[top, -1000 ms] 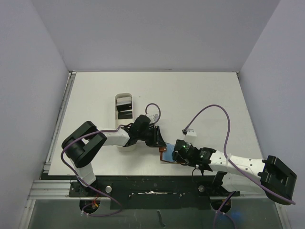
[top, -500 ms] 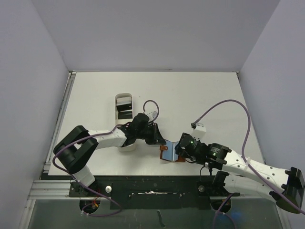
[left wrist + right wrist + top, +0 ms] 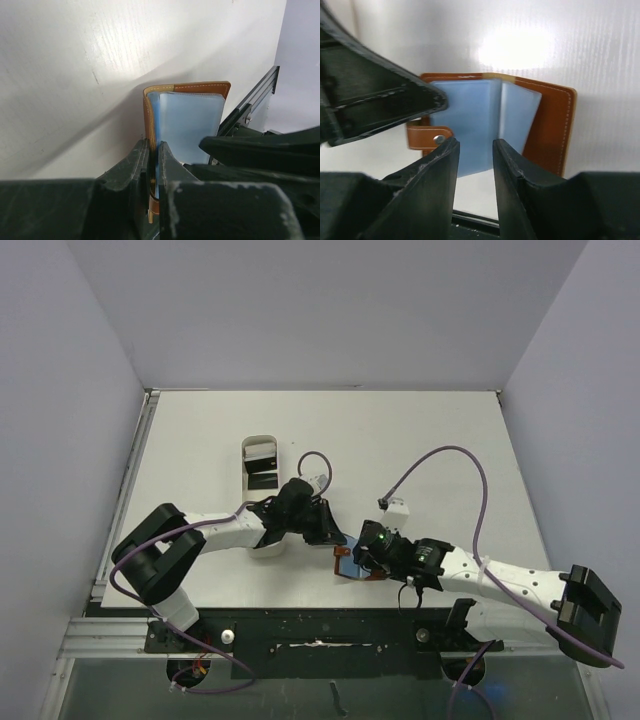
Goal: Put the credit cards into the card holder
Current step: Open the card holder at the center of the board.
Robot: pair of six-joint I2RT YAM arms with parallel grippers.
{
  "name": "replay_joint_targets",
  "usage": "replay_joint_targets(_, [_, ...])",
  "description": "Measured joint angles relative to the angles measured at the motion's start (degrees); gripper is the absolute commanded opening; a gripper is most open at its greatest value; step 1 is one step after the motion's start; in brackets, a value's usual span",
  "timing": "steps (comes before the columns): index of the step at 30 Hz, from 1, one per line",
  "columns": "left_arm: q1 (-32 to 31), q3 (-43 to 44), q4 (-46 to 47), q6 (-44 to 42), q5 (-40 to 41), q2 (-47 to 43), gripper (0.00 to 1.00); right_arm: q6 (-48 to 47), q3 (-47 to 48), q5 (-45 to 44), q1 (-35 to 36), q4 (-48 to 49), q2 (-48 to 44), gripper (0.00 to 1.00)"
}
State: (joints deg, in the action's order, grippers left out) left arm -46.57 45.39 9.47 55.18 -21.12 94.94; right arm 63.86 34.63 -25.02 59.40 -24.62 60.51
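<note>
So far, 0 cards show in the card holder. It lies open by the middle of the worktop's near edge. Left gripper is clamped on its brown cover. Right gripper hovers over the blue pockets, fingers apart and empty. Credit cards sit in the white tray, left of centre. You're tight at the near edge; the far half is roomier.

A white table fills the space between pale lilac walls at its left, far and right edges. A long white oval tray lies left of centre. A metal rail runs along the left edge.
</note>
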Motion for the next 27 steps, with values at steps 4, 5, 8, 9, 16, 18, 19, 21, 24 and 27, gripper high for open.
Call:
replay_joint_targets(4, [0.0,0.0,0.1,0.0,1.0,0.0,0.00,0.0,-1.4,0.8,-2.5,0.2,3.1,0.37])
replay_joint_targets(5, [0.0,0.0,0.1,-0.1,1.6,0.0,0.00,0.0,-1.9,1.0,-3.5,0.3,3.4,0.39])
replay_joint_targets(8, [0.4,-0.3,0.8,0.1,2.7,0.1,0.00,-0.3,-3.8,2.5,-6.7,1.3,3.8,0.42])
replay_joint_targets(9, [0.6,-0.6,1.5,0.3,2.8,0.2,0.00,-0.4,-4.2,2.8,-7.3,1.4,3.9,0.43])
replay_joint_targets(16, [1.2,-1.8,7.2,3.3,3.1,4.3,0.00,-1.4,-5.2,4.3,-8.7,2.3,5.0,0.48])
replay_joint_targets(18, [1.2,-2.1,8.9,4.1,3.1,5.4,0.00,-1.9,-5.1,4.7,-8.7,2.6,5.4,0.49])
replay_joint_targets(19, [1.1,-2.3,9.6,4.4,3.1,5.8,0.00,-2.1,-5.1,4.7,-8.7,2.7,5.7,0.50])
replay_joint_targets(21, [1.1,-2.6,10.6,4.8,3.1,6.1,0.00,-2.4,-4.9,4.8,-8.7,3.0,6.4,0.51])
replay_joint_targets(24, [1.1,-2.7,11.0,4.8,3.1,6.1,0.12,-3.1,-4.3,4.9,-8.7,3.1,7.9,0.54])
replay_joint_targets(27, [1.1,-2.7,11.0,4.3,3.1,6.0,0.31,-3.7,-3.0,4.8,-8.7,3.3,10.6,0.56])
